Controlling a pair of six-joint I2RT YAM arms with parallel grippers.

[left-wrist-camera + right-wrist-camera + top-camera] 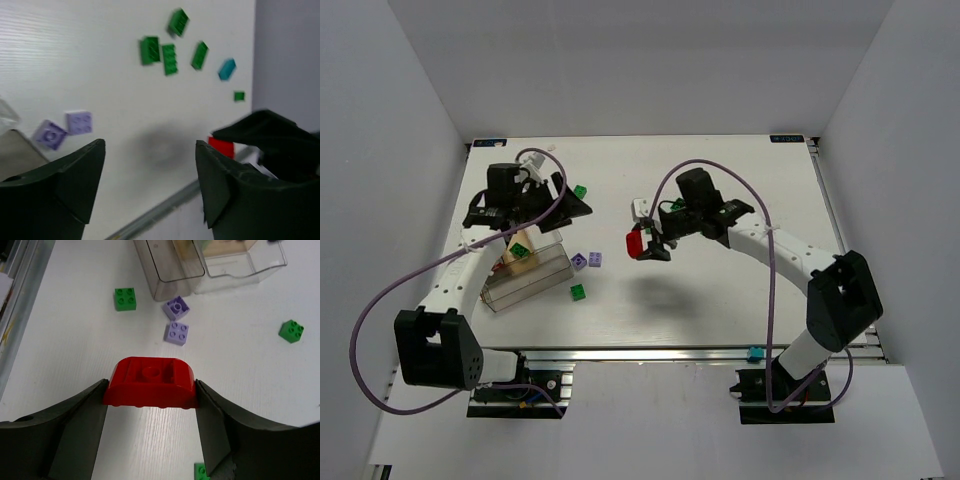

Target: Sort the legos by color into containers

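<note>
Right pincer (150,392) clamped on the rounded red brick (150,379). Left pincer (150,172) spread apart, nothing between. Past my right one, two purple bricks (177,333) lie just beside the clear containers (170,282). Inside: a tan block (524,265), with a green brick (520,250) against it.

Looks like a robotics lab test cell to me: white bench (720,310) boxed in by plain white panels (380,150), two arms (785,245) bolted to an aluminium rail (650,356) at its near edge, purple cables (360,340) looping off them.
</note>
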